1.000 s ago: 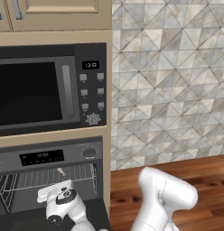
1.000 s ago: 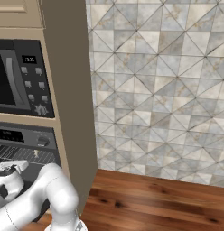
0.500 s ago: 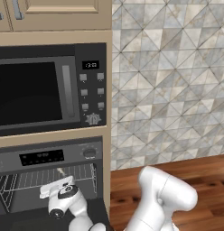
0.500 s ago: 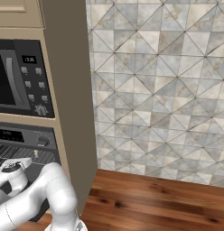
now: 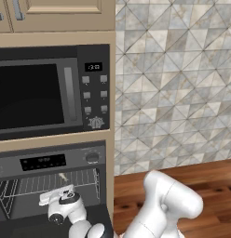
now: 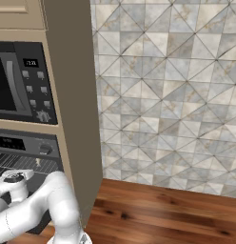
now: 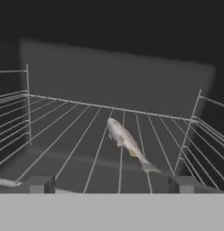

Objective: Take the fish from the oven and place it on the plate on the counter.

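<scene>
Fish [image 7: 126, 142] lies on the oven's [image 5: 57, 160] wire rack [image 7: 77, 135], just ahead of the hand [image 7: 111, 184] and between its fingertip lines, tail nearest. Being slim, it could slide through the bars if nudged. Hand stands fully spread, holding and touching nothing.

Built-in oven [image 5: 52, 186] at lower left, door open, wire rack [image 5: 57, 182] visible inside. Small pale fish [image 5: 63, 176] on the rack near the back, too tiny to make out clearly. White arm [image 5: 166, 207] rising from lower right, bent over toward the oven mouth. Wrist and hand [image 5: 61, 204] just in front of the rack, below the fish. Black microwave-like unit [image 5: 47, 90] above. Tiled wall [image 5: 175, 83] right, reddish wood floor [image 5: 215, 186] beneath it.
</scene>
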